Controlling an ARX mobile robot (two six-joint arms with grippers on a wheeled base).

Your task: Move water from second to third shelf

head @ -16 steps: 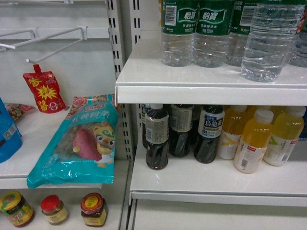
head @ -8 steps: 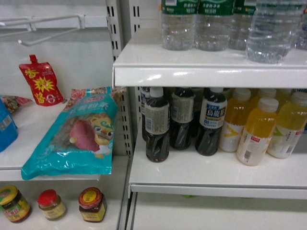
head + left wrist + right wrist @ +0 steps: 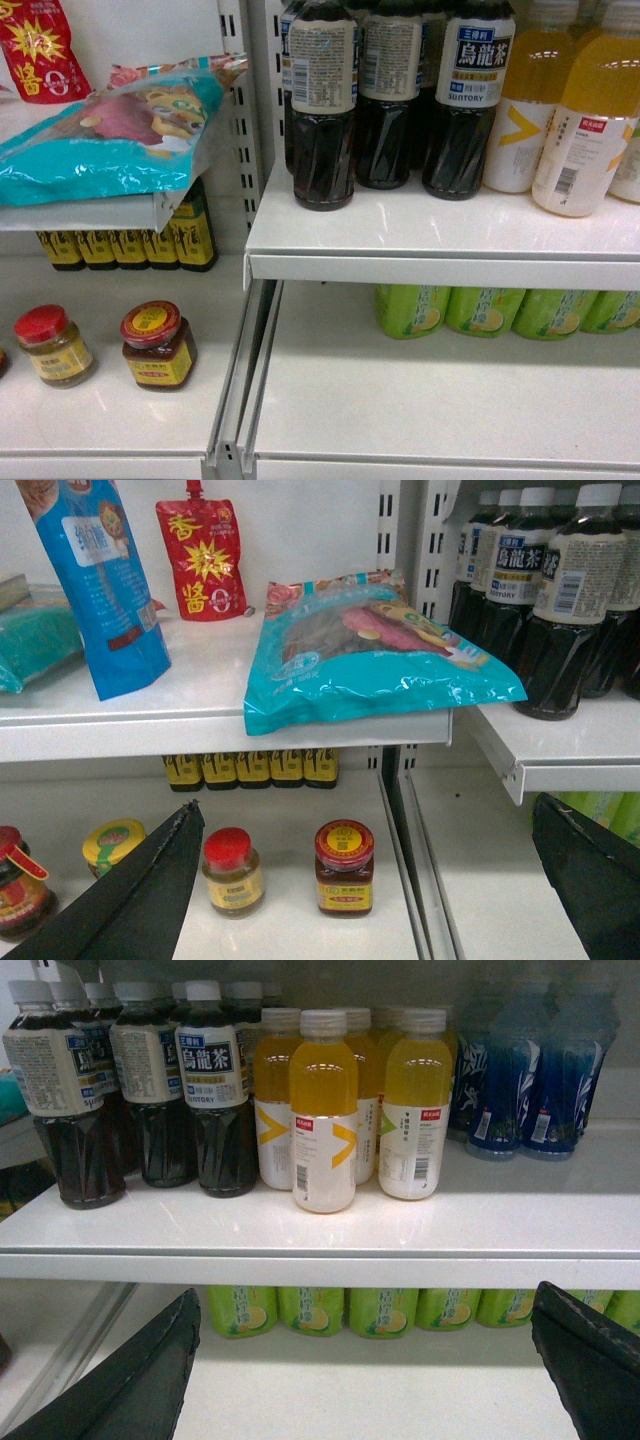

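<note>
The water is out of view in every frame. In the head view neither gripper shows. My left gripper [image 3: 367, 803] is open, its two dark fingers [image 3: 130, 900] spread wide with nothing between them. It hangs in front of the left bay's lower shelf, where small jars stand. My right gripper [image 3: 367, 1292] is open too and holds nothing. It sits just below the front lip of the white shelf [image 3: 320, 1250] that carries the drinks, facing the row of green bottles [image 3: 380, 1310] underneath.
Dark tea bottles [image 3: 322, 110] and yellow juice bottles [image 3: 585, 130] stand on the right bay's shelf [image 3: 440, 268], blue bottles [image 3: 520, 1080] further right. Bare white shelf surface [image 3: 430, 400] lies before the green bottles [image 3: 412, 310]. The left bay holds a teal snack bag [image 3: 110, 140], a red pouch [image 3: 203, 555] and jars [image 3: 155, 345].
The head view has dropped downward: the shelf with the water bottles has left the top of the frame, and the lower shelf with green bottles has come into view.
</note>
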